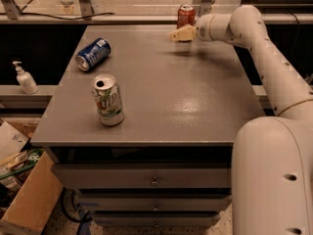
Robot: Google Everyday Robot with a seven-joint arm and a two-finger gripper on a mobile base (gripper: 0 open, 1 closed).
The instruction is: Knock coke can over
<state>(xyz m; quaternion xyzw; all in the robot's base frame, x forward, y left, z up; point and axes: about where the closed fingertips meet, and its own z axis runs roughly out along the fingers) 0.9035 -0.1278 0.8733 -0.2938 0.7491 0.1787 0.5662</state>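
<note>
The coke can (186, 15), red-orange with a silver top, stands upright at the far edge of the grey table (195, 92). My gripper (179, 35), with pale fingers pointing left, hangs just in front of the can, level with its lower half, close to it; I cannot tell whether it touches. The white arm reaches in from the right.
A dark blue can (93, 54) lies on its side at the table's far left. A white-and-green 7UP can (107, 100) stands upright near the front left. A soap dispenser (23, 77) stands on a ledge at left. A cardboard box (24, 199) sits on the floor.
</note>
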